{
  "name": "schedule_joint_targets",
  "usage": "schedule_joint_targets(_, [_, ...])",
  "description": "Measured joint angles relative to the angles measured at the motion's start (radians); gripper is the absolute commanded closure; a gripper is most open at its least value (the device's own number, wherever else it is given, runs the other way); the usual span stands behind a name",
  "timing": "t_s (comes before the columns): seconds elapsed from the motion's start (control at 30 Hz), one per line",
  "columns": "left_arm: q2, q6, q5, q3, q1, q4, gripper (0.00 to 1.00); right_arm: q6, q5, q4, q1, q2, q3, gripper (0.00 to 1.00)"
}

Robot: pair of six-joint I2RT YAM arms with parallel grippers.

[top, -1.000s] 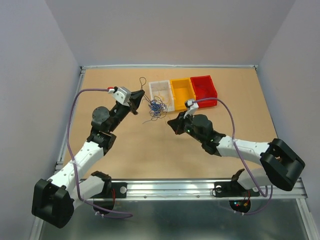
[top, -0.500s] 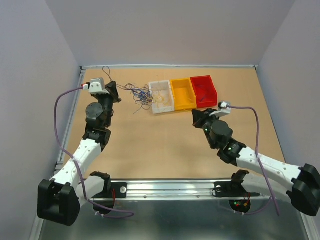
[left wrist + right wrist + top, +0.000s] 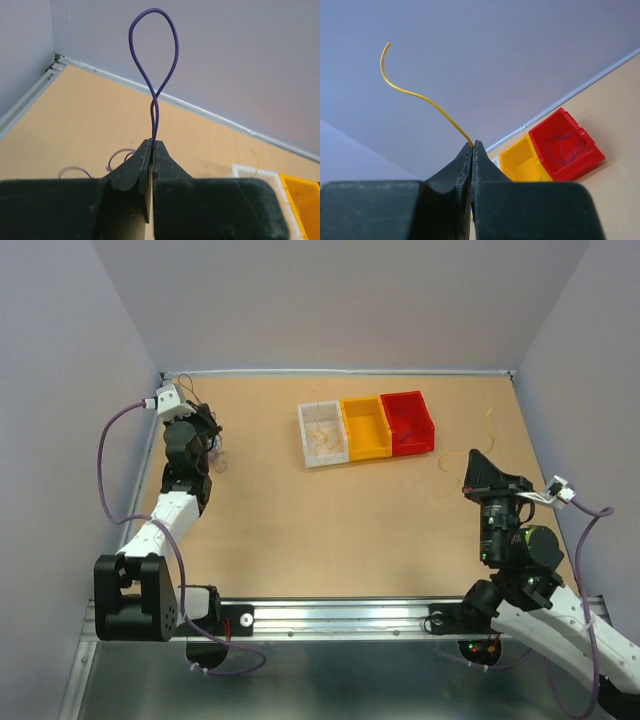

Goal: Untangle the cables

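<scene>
Over by the table's far left edge, my left gripper [image 3: 205,420] [image 3: 152,143] is shut on a thin purple cable [image 3: 154,55] that rises as a twisted loop above the fingertips. More dark thin cables [image 3: 214,452] dangle beside and below that gripper, and purple ends [image 3: 119,154] show past the fingers. Raised at the right side, my right gripper [image 3: 471,456] [image 3: 474,144] is shut on a single yellow cable [image 3: 417,96] [image 3: 452,454], which curves up and away from the tips.
A white bin [image 3: 304,436], a yellow bin [image 3: 365,452] and a red bin [image 3: 409,446] stand in a row at the back middle. The red bin [image 3: 592,161] holds a thin purple cable [image 3: 563,145]. Pale wires lie in the white bin. Walls close the table's left, back and right.
The left arm swung from the bins to the far left edge, dragging the dark tangle along. The right arm pulled back right with the yellow cable, now separate from the tangle.
</scene>
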Motion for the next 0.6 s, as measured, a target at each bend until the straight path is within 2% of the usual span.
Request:
schedule_joint_targets(0.13, [0.022, -0.002, 0.001, 0.0, 0.006, -0.003, 1.0, -0.033, 0.003, -0.012, -0.001, -0.024, 0.001, 0.99])
schedule_joint_targets(0.27, [0.022, 0.005, 0.022, 0.0, 0.006, 0.032, 1.0, -0.066, -0.039, -0.049, -0.001, 0.018, 0.015, 0.99])
schedule_joint_targets(0.6, [0.001, 0.011, 0.079, -0.012, 0.006, 0.113, 1.0, -0.103, -0.304, -0.121, -0.001, 0.37, 0.268, 0.99])
